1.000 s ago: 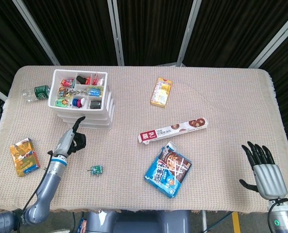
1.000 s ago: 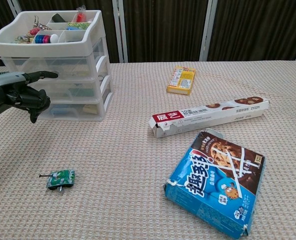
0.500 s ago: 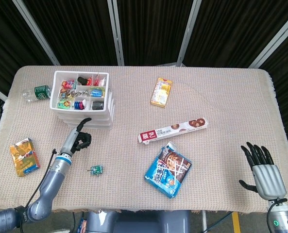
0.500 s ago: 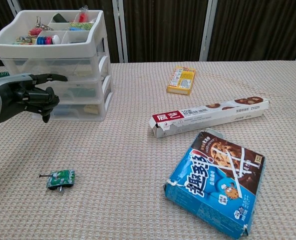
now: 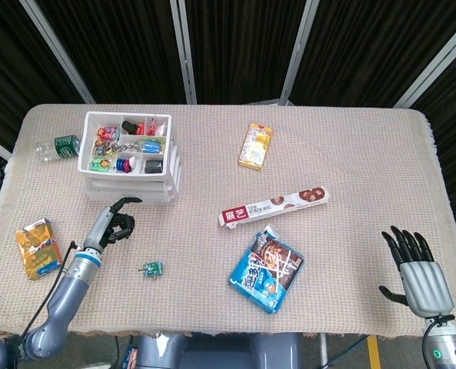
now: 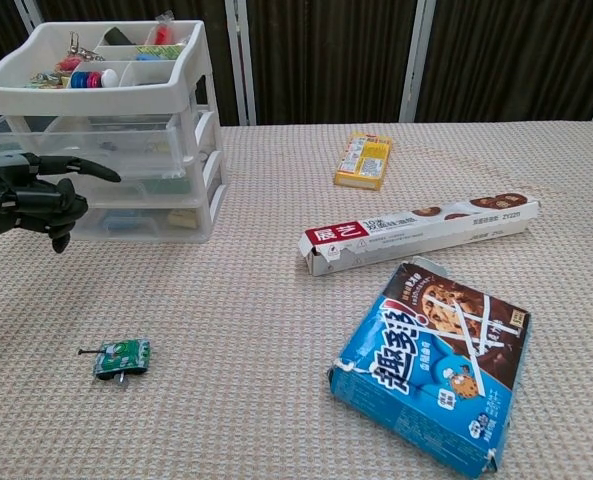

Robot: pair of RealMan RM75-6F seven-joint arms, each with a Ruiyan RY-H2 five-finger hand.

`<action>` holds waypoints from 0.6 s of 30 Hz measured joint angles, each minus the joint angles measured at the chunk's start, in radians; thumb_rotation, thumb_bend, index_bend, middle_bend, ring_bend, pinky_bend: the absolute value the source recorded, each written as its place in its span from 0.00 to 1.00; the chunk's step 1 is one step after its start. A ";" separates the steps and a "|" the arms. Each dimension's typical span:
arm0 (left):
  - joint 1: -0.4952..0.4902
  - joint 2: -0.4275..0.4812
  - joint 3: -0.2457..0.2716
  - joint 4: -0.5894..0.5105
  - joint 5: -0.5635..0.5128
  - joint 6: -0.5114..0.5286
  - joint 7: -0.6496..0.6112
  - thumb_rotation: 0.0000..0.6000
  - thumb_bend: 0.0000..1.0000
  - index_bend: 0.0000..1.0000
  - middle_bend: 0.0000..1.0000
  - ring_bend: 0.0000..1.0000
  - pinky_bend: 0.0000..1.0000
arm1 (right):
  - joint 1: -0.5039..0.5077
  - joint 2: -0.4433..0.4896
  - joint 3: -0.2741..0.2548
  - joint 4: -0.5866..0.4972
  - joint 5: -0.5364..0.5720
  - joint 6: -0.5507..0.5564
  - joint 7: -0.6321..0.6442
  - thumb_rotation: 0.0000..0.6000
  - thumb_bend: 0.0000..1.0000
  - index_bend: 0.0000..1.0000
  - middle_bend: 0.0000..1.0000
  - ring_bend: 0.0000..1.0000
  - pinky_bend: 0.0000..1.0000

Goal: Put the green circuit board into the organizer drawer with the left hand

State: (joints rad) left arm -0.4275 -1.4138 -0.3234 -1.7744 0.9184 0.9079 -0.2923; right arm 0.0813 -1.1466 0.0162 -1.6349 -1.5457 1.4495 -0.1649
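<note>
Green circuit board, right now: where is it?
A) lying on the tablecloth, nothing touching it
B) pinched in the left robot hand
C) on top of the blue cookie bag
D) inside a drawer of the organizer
A: the green circuit board lies alone on the cloth, with the left robot hand up beside the organizer drawer unit, holding nothing.

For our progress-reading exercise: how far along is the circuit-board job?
Done: nothing visible yet. The small green circuit board lies on the woven tablecloth. In hand: the left hand holds nothing, hovering in front of the white plastic organizer drawer unit. Left: grasp the board and place it in a drawer. The right hand idles open.
</note>
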 measured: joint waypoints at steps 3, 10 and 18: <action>0.017 0.011 0.018 -0.001 0.022 0.000 -0.020 1.00 0.84 0.43 0.85 0.74 0.64 | -0.001 0.001 0.000 -0.002 -0.002 0.003 0.000 1.00 0.00 0.07 0.00 0.00 0.00; 0.061 0.041 0.050 -0.005 0.099 0.020 -0.075 1.00 0.84 0.42 0.85 0.74 0.64 | -0.001 0.001 0.001 -0.002 0.001 0.003 -0.001 1.00 0.00 0.07 0.00 0.00 0.00; 0.102 0.080 0.100 -0.022 0.279 0.106 -0.062 1.00 0.81 0.33 0.86 0.75 0.65 | -0.002 0.001 0.001 -0.003 -0.003 0.007 -0.002 1.00 0.00 0.07 0.00 0.00 0.00</action>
State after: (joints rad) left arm -0.3258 -1.3339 -0.2237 -1.7966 1.1974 1.0135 -0.3540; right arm 0.0791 -1.1455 0.0176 -1.6379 -1.5484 1.4569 -0.1669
